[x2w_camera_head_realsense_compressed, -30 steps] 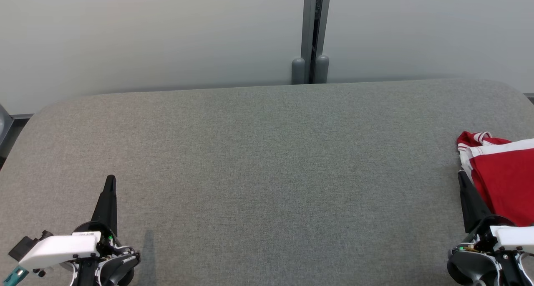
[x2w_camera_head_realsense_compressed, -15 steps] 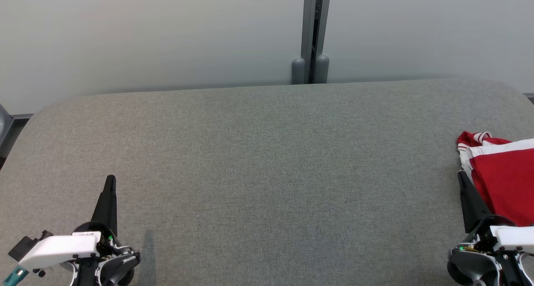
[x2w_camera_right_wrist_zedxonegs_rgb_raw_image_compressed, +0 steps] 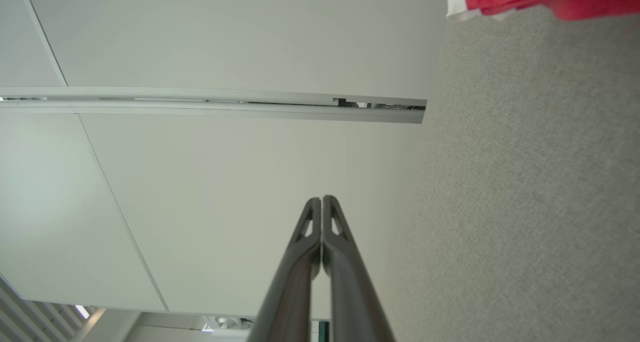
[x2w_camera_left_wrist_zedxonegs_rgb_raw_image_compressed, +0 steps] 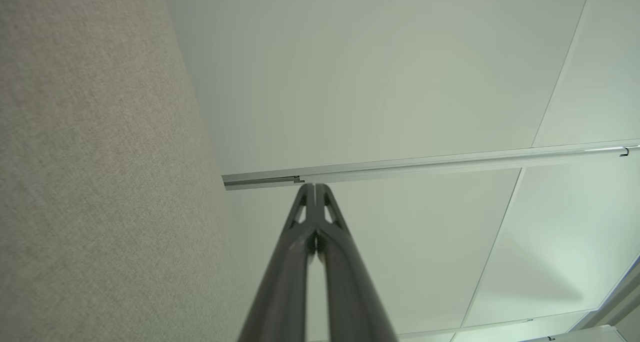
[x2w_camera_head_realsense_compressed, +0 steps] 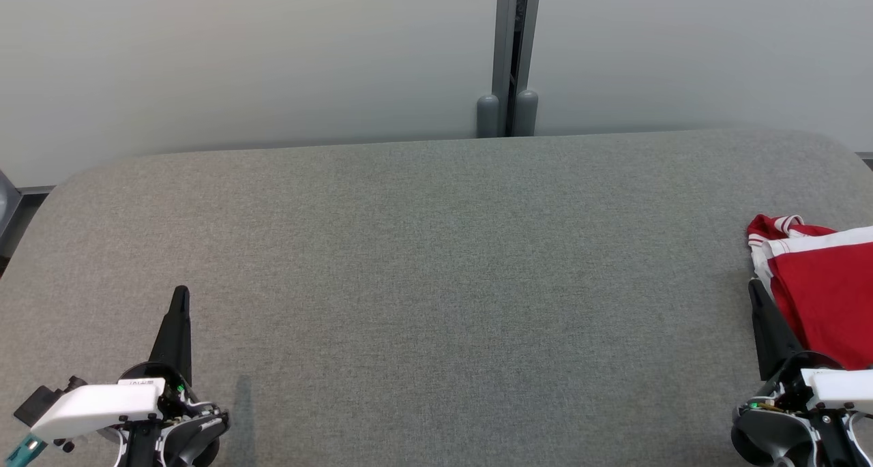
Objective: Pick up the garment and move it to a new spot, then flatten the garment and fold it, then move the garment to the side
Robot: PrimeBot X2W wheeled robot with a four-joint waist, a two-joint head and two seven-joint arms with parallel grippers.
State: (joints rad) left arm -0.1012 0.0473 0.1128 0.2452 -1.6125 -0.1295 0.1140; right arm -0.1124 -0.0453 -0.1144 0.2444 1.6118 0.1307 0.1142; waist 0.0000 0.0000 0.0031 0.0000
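Unmoved since the earlier frames: both grippers parked raised above the table, nothing lifted yet.

Closed on nothing, left gripper [x2w_camera_head_realsense_compressed: 180,298], with fingertips together in its wrist view; likewise closed and empty, right gripper [x2w_camera_head_realsense_compressed: 753,288]. Just beside the right gripper, on its outer side and slightly ahead of the fingertips, red garment [x2w_camera_head_realsense_compressed: 825,290] with white trim (folded, partly cut off by the frame edge), lying on the grey table [x2w_camera_head_realsense_compressed: 436,249]; not in contact with the finger, and well apart from the left gripper. Probably light, soft and limp, apt to drape and sag once lifted, unlikely to slip from a firm pinch. Best taken at a raised fold or the white-striped edge nearest the fingertips, after opening the fingers first.
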